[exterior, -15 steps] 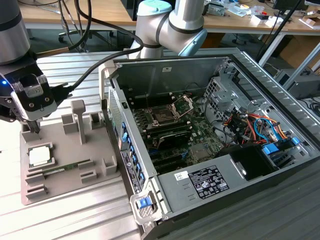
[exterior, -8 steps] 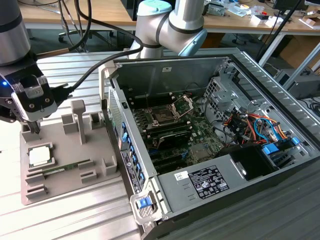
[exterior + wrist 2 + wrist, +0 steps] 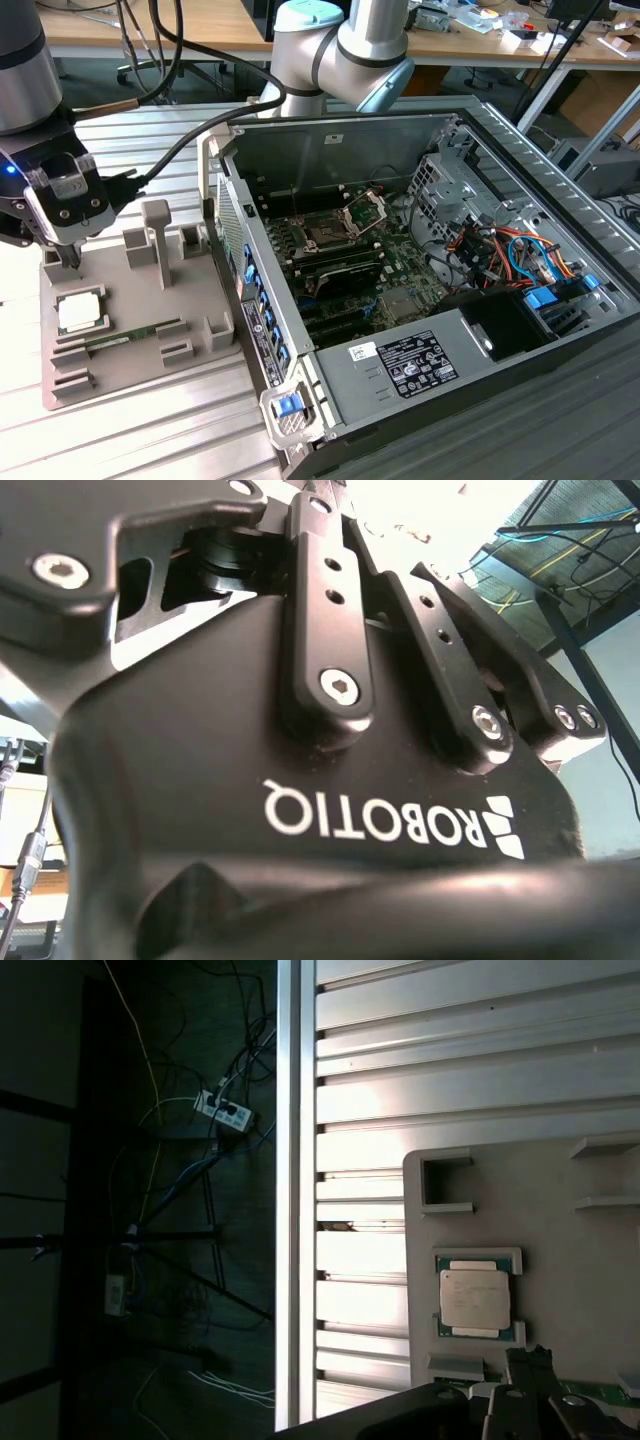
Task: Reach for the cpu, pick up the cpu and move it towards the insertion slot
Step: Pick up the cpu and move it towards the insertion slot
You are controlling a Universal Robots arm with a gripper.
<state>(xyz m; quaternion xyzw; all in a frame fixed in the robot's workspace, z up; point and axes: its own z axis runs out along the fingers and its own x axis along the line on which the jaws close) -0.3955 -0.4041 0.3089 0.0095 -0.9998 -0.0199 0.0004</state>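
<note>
The cpu [image 3: 80,312] is a small square chip with a silvery top, lying flat in a recess of a grey holder plate [image 3: 140,300] at the exterior view's left. My gripper [image 3: 70,262] hangs just above and behind the chip, a short gap away from it and holding nothing. In the first wrist view the cpu [image 3: 476,1298] sits in its framed pocket on the holder plate [image 3: 560,1210], with the gripper's dark tip [image 3: 522,1385] close beside it. The insertion slot [image 3: 325,232], a dark square socket with its silver frame raised, lies on the motherboard inside the open computer case.
A long green memory stick [image 3: 120,340] lies on the holder plate beside the chip. Grey upright posts [image 3: 157,235] rise from the plate. The case's side wall [image 3: 245,270] stands between the plate and the motherboard. Cables and drive cages crowd the case's right side [image 3: 500,250].
</note>
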